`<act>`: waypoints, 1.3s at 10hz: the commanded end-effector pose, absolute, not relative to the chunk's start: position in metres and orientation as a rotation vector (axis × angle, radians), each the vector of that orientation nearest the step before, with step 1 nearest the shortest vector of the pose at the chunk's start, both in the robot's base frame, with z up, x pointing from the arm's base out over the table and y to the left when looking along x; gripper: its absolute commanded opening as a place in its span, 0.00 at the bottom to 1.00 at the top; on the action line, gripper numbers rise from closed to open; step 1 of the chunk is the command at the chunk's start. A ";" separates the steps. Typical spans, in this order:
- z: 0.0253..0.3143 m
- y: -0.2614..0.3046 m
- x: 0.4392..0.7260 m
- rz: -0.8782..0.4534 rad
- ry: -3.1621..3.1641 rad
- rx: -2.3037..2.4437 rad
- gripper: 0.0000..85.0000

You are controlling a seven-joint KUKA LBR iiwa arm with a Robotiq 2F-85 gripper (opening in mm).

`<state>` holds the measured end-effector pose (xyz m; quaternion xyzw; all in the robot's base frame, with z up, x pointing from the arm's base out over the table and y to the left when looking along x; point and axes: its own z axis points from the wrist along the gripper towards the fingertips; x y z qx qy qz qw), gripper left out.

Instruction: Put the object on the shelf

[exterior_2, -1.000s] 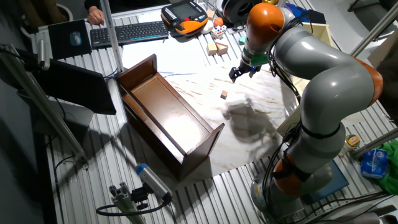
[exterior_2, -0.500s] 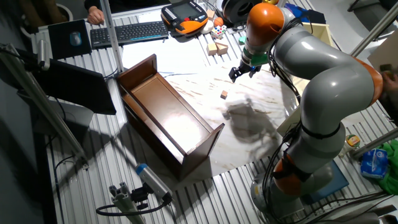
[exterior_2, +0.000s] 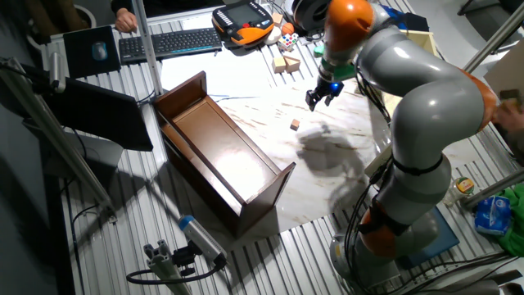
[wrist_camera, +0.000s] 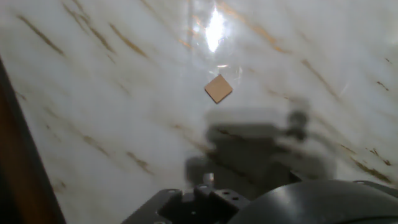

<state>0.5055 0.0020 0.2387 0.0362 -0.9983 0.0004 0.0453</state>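
Fixed view shows the gripper [exterior_2: 321, 97] hanging in the air above the marble-patterned board [exterior_2: 344, 172], with its two fingers a little apart and nothing between them. The object [exterior_2: 294, 124], a tiny tan cube, lies on the board below the gripper and a bit toward the shelf side, not touching the fingers. The shelf [exterior_2: 217, 152], dark brown and glossy, stands farther from the gripper on that same side, well apart from the cube. Behind the gripper, some pale wooden blocks [exterior_2: 286, 62] lie on the table.

In the hand view the object [wrist_camera: 218, 88] is near the middle, flat on the board [wrist_camera: 112, 93], and the fingertips themselves are not visible there. A dark edge of the shelf [wrist_camera: 18, 174] is at the left border.
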 end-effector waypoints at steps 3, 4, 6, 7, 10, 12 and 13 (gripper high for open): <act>0.231 0.003 0.515 0.018 -3.074 0.026 0.40; 0.222 0.003 0.525 0.000 -3.059 -0.004 0.60; 0.203 0.005 0.534 -0.003 -3.050 -0.027 0.80; 0.192 0.006 0.539 -0.019 -3.054 -0.038 0.80; 0.148 0.008 0.553 -0.022 -3.078 -0.055 0.80; 0.116 0.014 0.556 -0.022 -3.099 -0.072 0.80; 0.100 0.016 0.554 -0.018 -3.124 -0.080 0.80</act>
